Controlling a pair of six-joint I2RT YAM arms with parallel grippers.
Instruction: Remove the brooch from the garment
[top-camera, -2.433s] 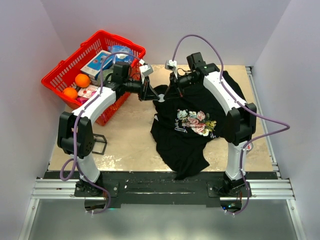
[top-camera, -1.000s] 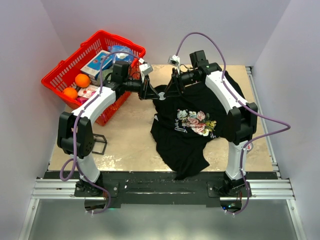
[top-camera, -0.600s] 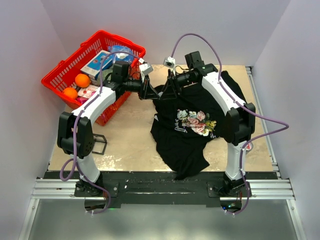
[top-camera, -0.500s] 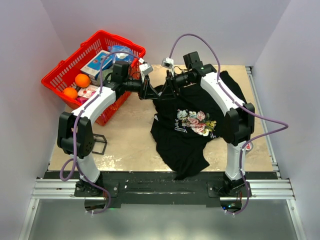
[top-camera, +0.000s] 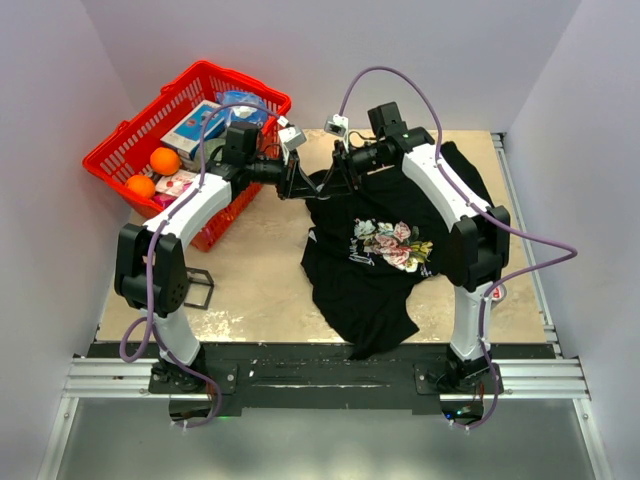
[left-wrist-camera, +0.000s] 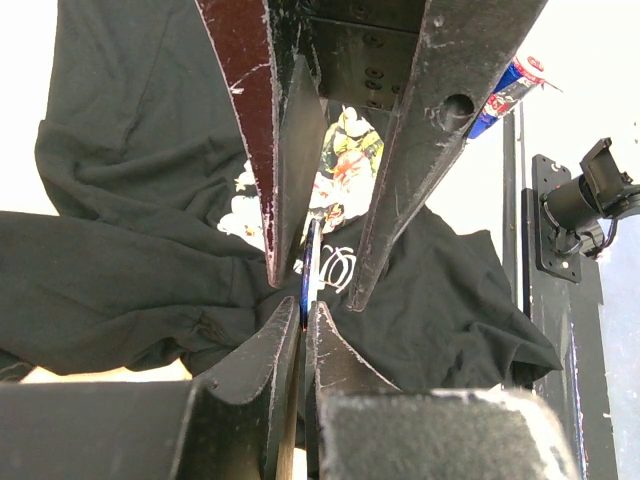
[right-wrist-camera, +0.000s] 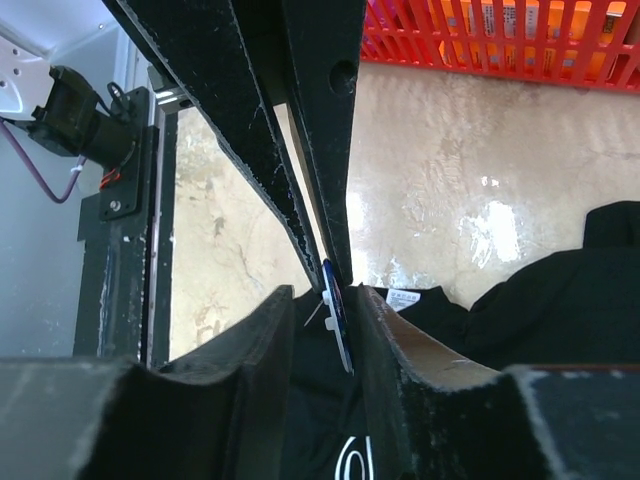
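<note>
The garment (top-camera: 372, 285) is a black T-shirt with a floral print (top-camera: 392, 243), lying right of the table's middle. It also shows in the left wrist view (left-wrist-camera: 140, 150) and the right wrist view (right-wrist-camera: 560, 300). The brooch (left-wrist-camera: 306, 285) is a thin blue disc seen edge-on above the shirt. My left gripper (top-camera: 302, 184) is shut on it (left-wrist-camera: 303, 312). My right gripper (top-camera: 333, 180) faces the left one. In the right wrist view its jaws (right-wrist-camera: 325, 298) stand open on either side of the brooch (right-wrist-camera: 336, 310). In the top view the brooch is hidden between the grippers.
A red basket (top-camera: 130, 140) at the back left holds oranges (top-camera: 165, 160), boxes and a blue-and-white container. A small black bracket (top-camera: 198, 290) lies by the left arm. A blue-and-red can (left-wrist-camera: 505, 95) lies by the right arm's base.
My right gripper has moved left, up to the left gripper, and now straddles the brooch. The left arm and the shirt have stayed put.
</note>
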